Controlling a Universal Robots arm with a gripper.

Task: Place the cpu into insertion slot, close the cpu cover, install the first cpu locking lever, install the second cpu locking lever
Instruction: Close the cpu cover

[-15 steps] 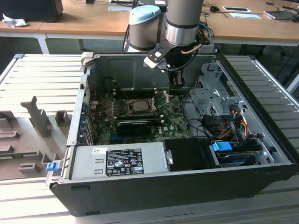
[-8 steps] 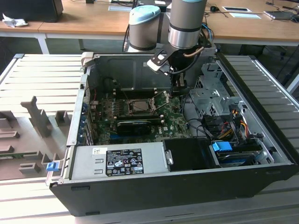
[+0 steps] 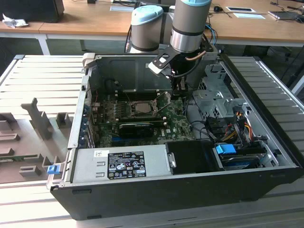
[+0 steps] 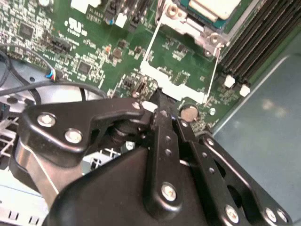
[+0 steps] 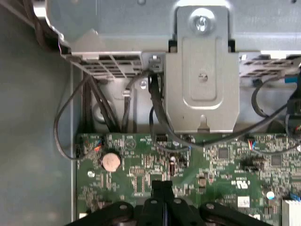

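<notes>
The cpu (image 4: 211,7) lies flat in the insertion slot (image 4: 188,26), pale inside the silver rim; in the exterior view the insertion slot (image 3: 141,107) sits mid-board. The cpu cover (image 4: 171,82) stands open, swung away from the slot, and green board shows through its cut-out. My gripper (image 4: 159,96) is shut with nothing between its fingers. Its tip hovers just beyond the cover's free edge, beside a coin battery (image 4: 189,112). In the exterior view the gripper (image 3: 179,93) hangs right of the slot. In the first wrist view the gripper (image 5: 162,187) points at the board. I cannot tell the locking levers from the cover's thin edges.
A long black memory module (image 3: 137,127) lies nearer the camera than the slot, and black memory slots (image 4: 254,42) run beside it. A metal drive cage (image 3: 213,95) and loose cables (image 3: 228,128) crowd the exterior view's right. The power supply (image 3: 118,164) spans the front.
</notes>
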